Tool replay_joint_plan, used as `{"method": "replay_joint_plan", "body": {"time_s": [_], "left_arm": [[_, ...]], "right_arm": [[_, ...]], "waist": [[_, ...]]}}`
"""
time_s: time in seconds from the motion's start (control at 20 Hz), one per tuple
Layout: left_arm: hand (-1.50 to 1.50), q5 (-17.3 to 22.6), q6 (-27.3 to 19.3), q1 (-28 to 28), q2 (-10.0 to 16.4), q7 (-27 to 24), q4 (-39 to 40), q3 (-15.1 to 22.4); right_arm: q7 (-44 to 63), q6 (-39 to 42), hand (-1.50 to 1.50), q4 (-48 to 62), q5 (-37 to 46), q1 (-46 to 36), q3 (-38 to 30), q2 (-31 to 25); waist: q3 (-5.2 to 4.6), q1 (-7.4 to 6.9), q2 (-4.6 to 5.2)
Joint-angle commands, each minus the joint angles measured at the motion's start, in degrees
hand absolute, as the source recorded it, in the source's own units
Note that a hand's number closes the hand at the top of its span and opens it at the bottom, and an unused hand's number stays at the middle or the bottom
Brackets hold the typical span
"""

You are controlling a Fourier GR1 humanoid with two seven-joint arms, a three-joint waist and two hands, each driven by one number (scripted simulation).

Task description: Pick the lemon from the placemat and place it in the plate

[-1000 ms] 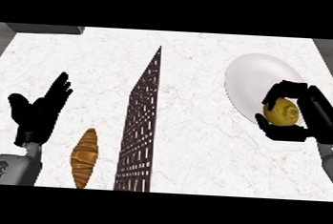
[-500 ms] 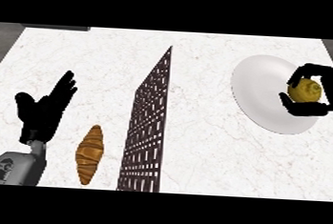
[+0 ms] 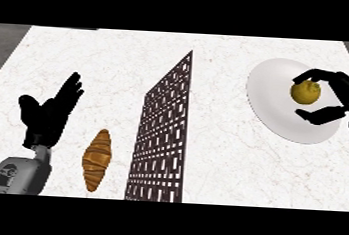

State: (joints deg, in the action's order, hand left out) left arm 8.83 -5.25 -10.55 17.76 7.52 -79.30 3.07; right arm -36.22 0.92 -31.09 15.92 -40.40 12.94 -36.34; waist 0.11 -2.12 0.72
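1. Spanning the whole view, the white marble counter (image 3: 227, 167) is carrying everything.
2. Dark lattice placemat (image 3: 162, 139) is tipped up on edge mid-counter, running top to bottom.
3. White plate (image 3: 271, 99) is sitting at right, apart from the placemat.
4. Left hand (image 3: 48, 115) is resting at lower left, fingers spread and pointing up.
5. Right hand (image 3: 341, 95) is releasing the lemon (image 3: 305, 92) from between curled fingers and thumb.
6. Croissant (image 3: 96, 159) is lying between left hand and placemat.
7. Lemon is showing over the plate's right half; cannot tell if it is touching the plate.
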Motion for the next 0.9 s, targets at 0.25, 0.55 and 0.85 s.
{"method": "replay_joint_plan", "body": {"time_s": [0.25, 0.55, 0.85], "left_arm": [[0.0, -0.1, -0.4, -0.9, 0.0, 3.1, -1.6, -1.5], [0.0, -0.6, -0.4, 1.0, -1.1, 0.5, -0.5, -1.5], [0.0, -1.1, 0.3, 1.2, -0.7, 0.8, -0.8, -1.2]], "right_arm": [[-18.3, 4.1, -1.5, 7.4, -3.2, -3.9, -6.2, 1.1], [-21.4, 20.6, -1.5, 4.5, -12.0, -5.0, -11.5, 0.6], [-8.1, 35.2, -1.5, 8.5, -17.9, -4.7, -13.2, -1.5]], "waist": [[0.01, 0.98, -0.45], [-0.09, 1.97, -0.79], [-0.12, 2.19, -0.78]]}}
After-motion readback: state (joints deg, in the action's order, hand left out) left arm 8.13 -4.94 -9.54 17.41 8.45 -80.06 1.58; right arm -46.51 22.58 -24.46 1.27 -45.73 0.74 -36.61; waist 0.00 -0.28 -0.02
